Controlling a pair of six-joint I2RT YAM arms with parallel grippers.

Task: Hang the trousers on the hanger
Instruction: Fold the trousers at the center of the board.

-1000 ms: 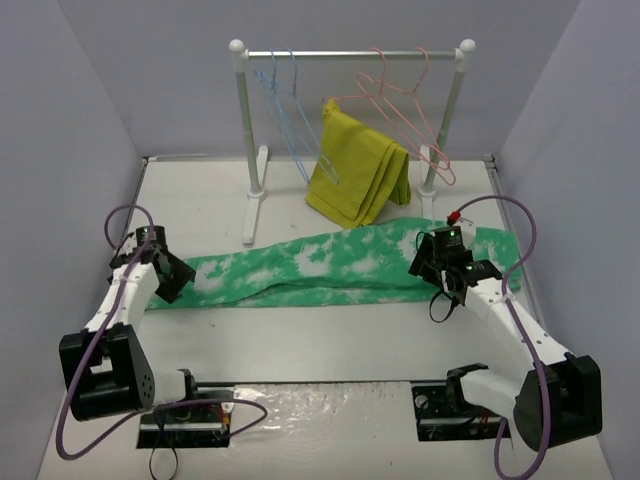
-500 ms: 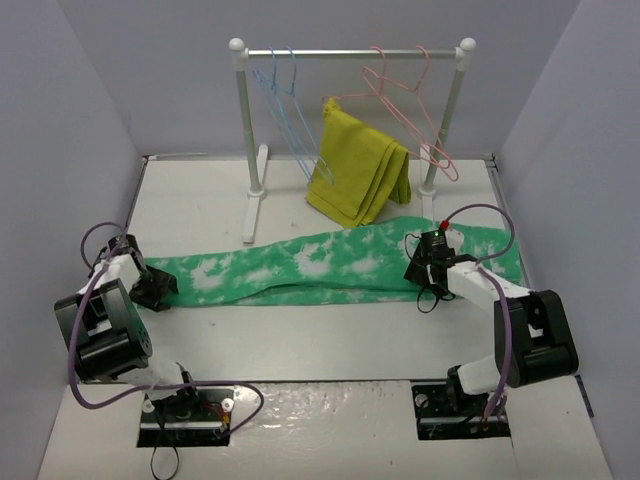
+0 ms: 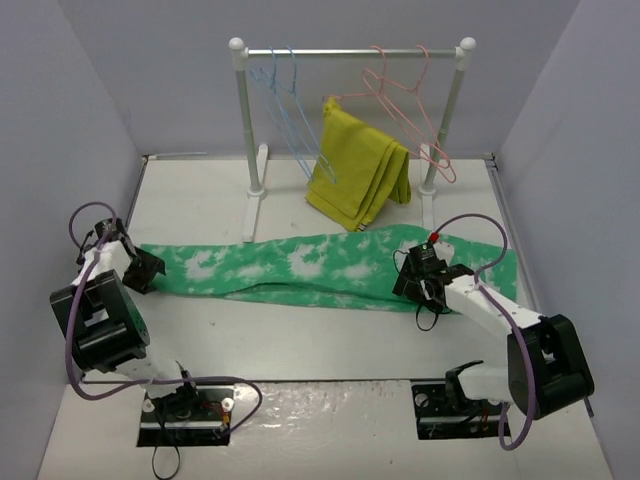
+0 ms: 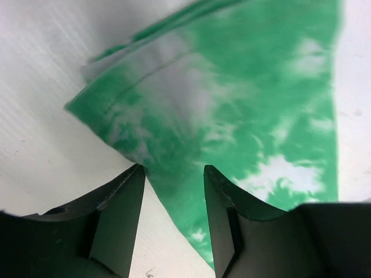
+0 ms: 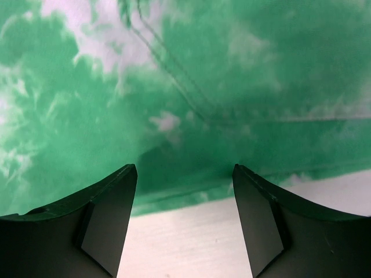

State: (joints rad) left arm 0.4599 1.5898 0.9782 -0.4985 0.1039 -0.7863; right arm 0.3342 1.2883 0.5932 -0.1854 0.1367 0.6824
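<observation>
The green white-blotched trousers [image 3: 300, 265] lie stretched flat across the table, left to right. My left gripper [image 3: 148, 268] is low at their left end. In the left wrist view it [image 4: 172, 174] is open, and the slanting edge of the trousers [image 4: 243, 87] runs under the gap between the jaws. My right gripper [image 3: 408, 283] is at the near edge towards the right end. It [image 5: 184, 174] stands wide open over that edge of the trousers [image 5: 232, 69], holding nothing. The light-blue hanger [image 3: 285, 105], one of two alike, hangs on the rail at the back.
A white clothes rack [image 3: 350, 52] stands at the back, its left foot [image 3: 254, 215] touching the trousers' far edge. Pink hangers [image 3: 405, 95] and a mustard-yellow folded garment [image 3: 355, 175] hang on it. Grey walls close in the left, right and back.
My left gripper has moved left to the trousers' left end, which now lies further left and flatter. My right gripper has shifted slightly left and nearer, and its jaws have widened.
</observation>
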